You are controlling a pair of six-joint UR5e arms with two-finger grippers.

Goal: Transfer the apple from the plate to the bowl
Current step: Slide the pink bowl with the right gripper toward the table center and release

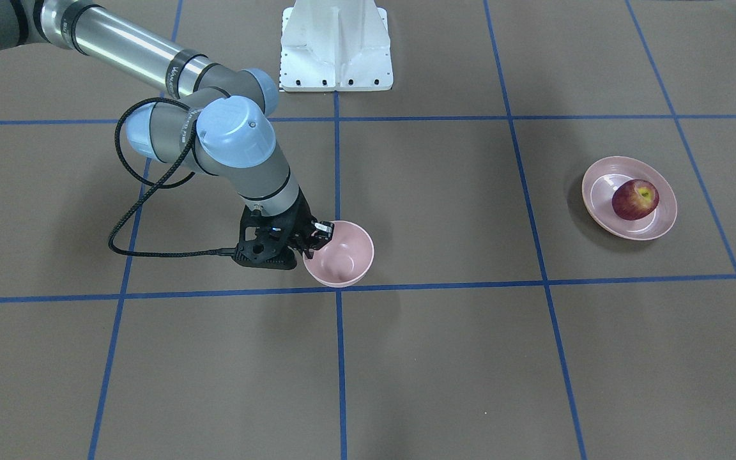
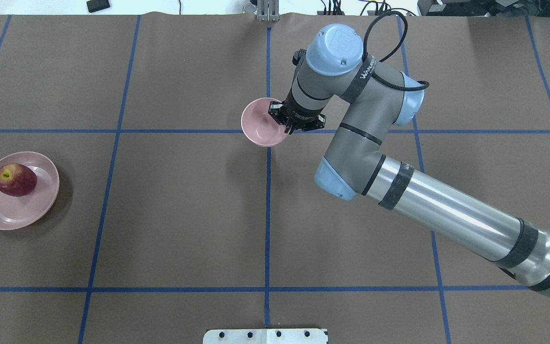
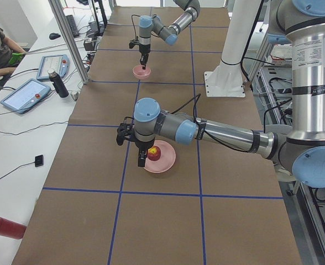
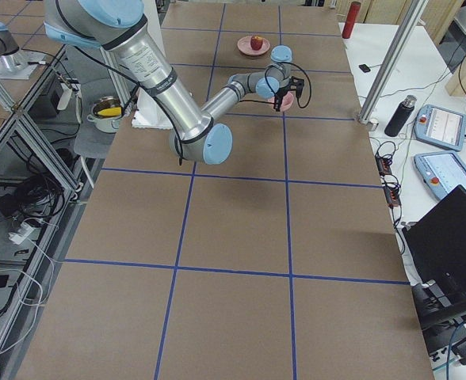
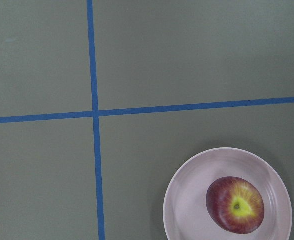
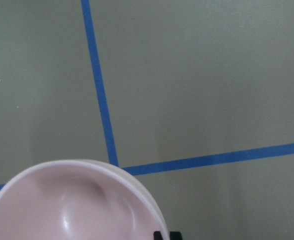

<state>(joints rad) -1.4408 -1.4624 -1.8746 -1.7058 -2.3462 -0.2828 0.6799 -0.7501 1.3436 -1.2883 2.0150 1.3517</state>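
The right claw (image 1: pixel 318 237) is pinching the rim of the small pink bowl (image 1: pixel 342 259); in the overhead view it grips the rim at the 3 o'clock side. The bowl is near the middle of the brown worktop (image 1: pixel 444 358), just beside a crossing of the blue tape lines (image 1: pixel 340 358), and I cannot tell if its bottom touches the worktop. The apple (image 1: pixel 635 199) lies on the wide pink plate (image 1: pixel 600 195), well apart from the bowl, between 8 and 9 o'clock from it in the overhead view. There it sits toward the 11 o'clock part of the plate, with its yellow patch turned up. The left claw (image 3: pixel 140 160) hangs near the plate; it is spread wide open.
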